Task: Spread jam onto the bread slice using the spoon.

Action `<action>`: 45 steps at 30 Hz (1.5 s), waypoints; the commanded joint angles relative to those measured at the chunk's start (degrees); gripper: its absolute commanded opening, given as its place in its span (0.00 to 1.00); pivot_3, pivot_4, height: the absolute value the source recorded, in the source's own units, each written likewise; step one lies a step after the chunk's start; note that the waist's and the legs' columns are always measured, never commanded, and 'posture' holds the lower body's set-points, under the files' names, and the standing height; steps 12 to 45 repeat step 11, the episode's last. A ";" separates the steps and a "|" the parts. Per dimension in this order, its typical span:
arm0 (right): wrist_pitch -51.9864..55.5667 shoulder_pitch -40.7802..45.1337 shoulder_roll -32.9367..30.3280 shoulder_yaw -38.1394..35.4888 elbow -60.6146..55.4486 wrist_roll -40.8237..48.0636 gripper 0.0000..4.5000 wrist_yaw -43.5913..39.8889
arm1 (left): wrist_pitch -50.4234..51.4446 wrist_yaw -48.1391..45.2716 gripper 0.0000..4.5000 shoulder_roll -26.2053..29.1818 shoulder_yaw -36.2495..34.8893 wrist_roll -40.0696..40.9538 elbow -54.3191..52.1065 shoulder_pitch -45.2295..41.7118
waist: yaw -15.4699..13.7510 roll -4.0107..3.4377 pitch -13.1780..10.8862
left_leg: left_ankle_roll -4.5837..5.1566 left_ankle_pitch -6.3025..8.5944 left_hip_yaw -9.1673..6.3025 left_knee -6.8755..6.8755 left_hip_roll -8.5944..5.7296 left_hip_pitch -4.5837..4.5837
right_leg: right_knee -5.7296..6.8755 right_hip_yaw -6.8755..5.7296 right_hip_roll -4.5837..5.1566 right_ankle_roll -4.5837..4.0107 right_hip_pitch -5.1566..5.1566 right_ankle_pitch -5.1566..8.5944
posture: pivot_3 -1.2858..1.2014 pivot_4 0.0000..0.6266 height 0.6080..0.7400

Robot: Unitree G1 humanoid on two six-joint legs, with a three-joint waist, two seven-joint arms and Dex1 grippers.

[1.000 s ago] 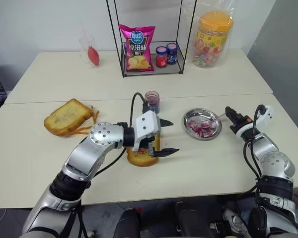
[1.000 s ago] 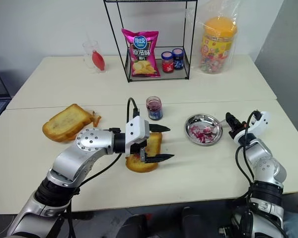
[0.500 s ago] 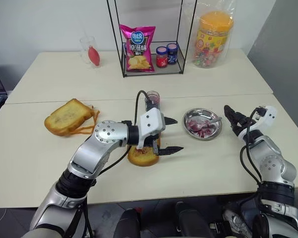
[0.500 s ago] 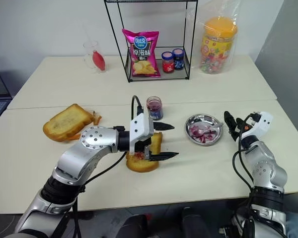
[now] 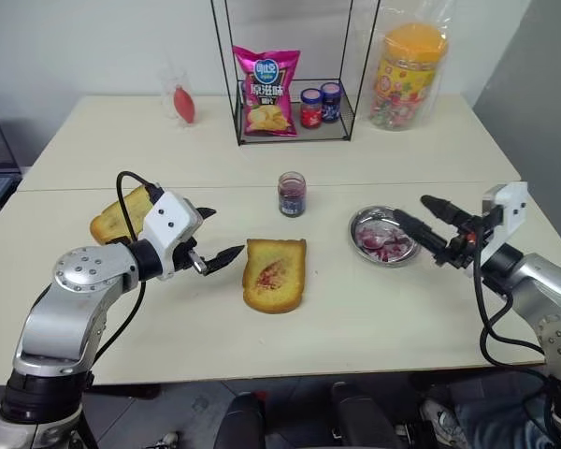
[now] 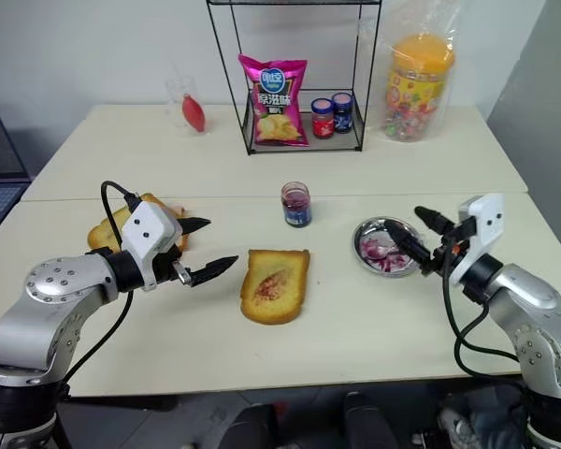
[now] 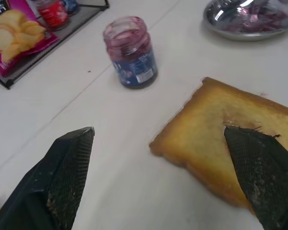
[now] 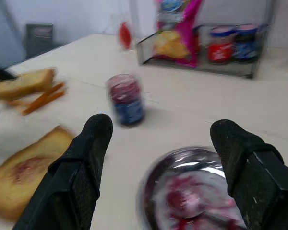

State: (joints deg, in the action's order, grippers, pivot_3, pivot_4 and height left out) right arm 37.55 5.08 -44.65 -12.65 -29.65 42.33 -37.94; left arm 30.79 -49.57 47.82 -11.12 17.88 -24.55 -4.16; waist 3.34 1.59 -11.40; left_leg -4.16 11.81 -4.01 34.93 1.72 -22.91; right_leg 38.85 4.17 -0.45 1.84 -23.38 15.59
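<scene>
One bread slice (image 5: 275, 274) is seen flat on the table (image 5: 374, 318), its long axis running away from the robot and tilted a little rightward at the far end, with a small smear of jam (image 5: 274, 273) at its middle. It lies just past the tips of the left gripper (image 5: 211, 238), whose jaws are spread wide and empty; in the left wrist view one fingertip overlaps the slice's middle, though contact cannot be judged.

One open glass jar (image 5: 291, 194) with a blue label, its print too small to read, stands beyond the slice. The right gripper (image 5: 424, 222) is held with jaws wide and empty, above the near right rim of one round metal dish (image 5: 360, 221); the dish lies ahead of and between those jaws in the right wrist view. Red jam blobs are seen in the dish; something thin and silvery among them is probably the spoon (image 5: 379, 234).

In the wire rack (image 5: 294, 131) one pink chip bag (image 5: 266, 91) with unreadable lettering and two small jars (image 5: 320, 103), red-labelled and blue-labelled, are counted. One toast stack (image 5: 122, 213) lies behind the left gripper.
</scene>
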 commanded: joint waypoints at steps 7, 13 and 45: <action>-0.15 -3.62 -10.88 -1.65 -3.34 1.38 0.82 -15.50 | -3.66 -6.25 1.00 4.28 -8.61 1.66 1.42 10.22 | -0.54 0.24 -0.03 | -0.01 -0.01 -0.03 0.22 0.00 0.02 | -0.02 -0.03 0.04 -0.21 0.10 0.12 | 0.52 0.24 1.00; -0.61 -2.88 -10.24 -0.71 -3.13 0.49 0.82 -15.43 | -4.25 -6.79 1.00 3.55 -8.26 3.03 1.88 9.61 | -0.58 0.25 -0.03 | -0.02 -0.01 0.03 0.25 0.00 0.00 | -0.05 0.00 0.06 -0.21 0.10 0.12 | 0.52 0.24 1.00; -0.61 -2.88 -10.24 -0.71 -3.13 0.49 0.82 -15.43 | -4.25 -6.79 1.00 3.55 -8.26 3.03 1.88 9.61 | -0.58 0.25 -0.03 | -0.02 -0.01 0.03 0.25 0.00 0.00 | -0.05 0.00 0.06 -0.21 0.10 0.12 | 0.52 0.24 1.00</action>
